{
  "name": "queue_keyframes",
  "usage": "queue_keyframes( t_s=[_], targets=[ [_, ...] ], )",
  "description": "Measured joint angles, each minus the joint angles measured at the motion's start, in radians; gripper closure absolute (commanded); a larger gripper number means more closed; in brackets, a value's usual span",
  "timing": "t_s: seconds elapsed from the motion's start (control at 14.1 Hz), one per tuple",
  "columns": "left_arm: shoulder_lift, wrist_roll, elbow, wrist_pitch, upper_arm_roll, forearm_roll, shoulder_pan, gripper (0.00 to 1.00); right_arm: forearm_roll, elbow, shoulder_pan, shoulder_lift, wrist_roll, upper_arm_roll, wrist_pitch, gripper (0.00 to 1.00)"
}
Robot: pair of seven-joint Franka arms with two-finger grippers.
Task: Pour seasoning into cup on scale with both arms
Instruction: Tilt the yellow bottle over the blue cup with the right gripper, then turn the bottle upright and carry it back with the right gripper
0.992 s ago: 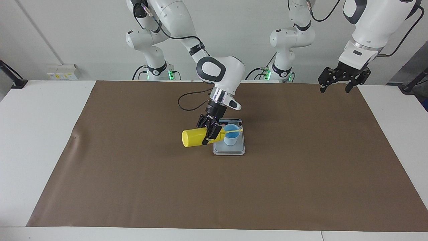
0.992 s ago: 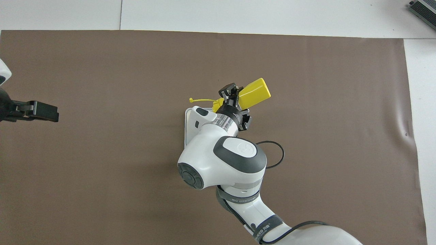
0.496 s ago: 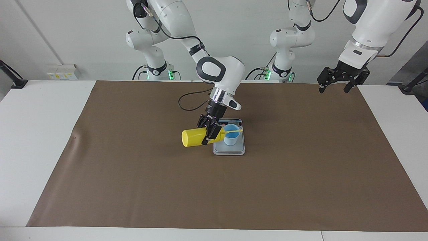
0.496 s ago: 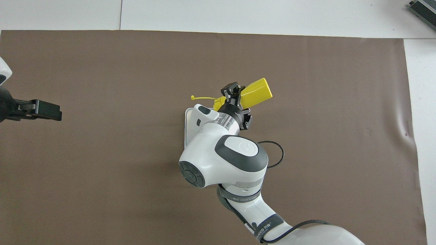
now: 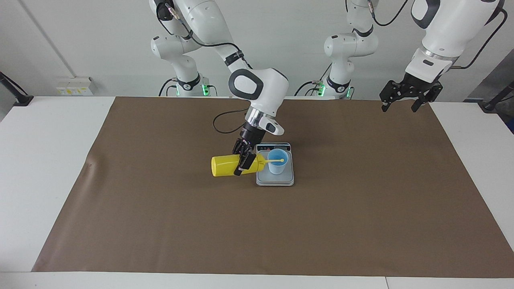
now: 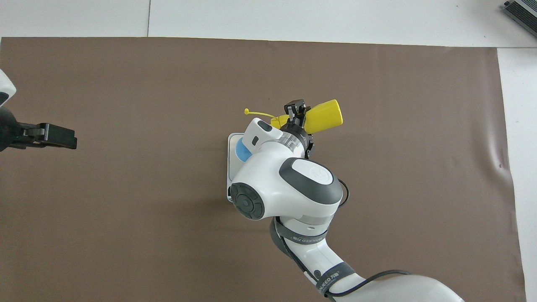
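The yellow seasoning bottle [image 5: 223,166] [image 6: 325,116] hangs on its side well above the mat, with my right gripper [image 5: 242,162] [image 6: 297,110] shut around it near the nozzle end. Its nozzle points at the light-blue cup [image 5: 277,164] [image 6: 241,152], and the thin yellow cap strap [image 5: 277,161] reaches past the cup's side. The cup stands upright on the silver scale [image 5: 275,180] [image 6: 232,144]. In the overhead view my right arm hides most of the cup and scale. My left gripper [image 5: 399,107] [image 6: 63,137] waits open and raised over the mat's corner at the left arm's end.
A brown mat [image 5: 361,200] covers most of the white table [image 5: 48,160]. A black cable loop [image 5: 225,120] hangs above the mat, nearer to the robots than the scale. A socket strip [image 5: 74,86] sits on the wall by the right arm's end.
My right gripper has drawn the bottle a little toward the right arm's end of the table, but the nozzle still points at the cup. The left gripper has hardly moved.
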Motion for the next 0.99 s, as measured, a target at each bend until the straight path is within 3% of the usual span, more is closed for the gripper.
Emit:
queue_keyframes(
  t_s=[0.99],
  targets=[
    [-0.001,0.0,-0.002,0.0,0.001,0.0,0.001,0.0,0.406,0.001,-0.067,-0.107,0.029,0.0,0.05,1.0]
  ],
)
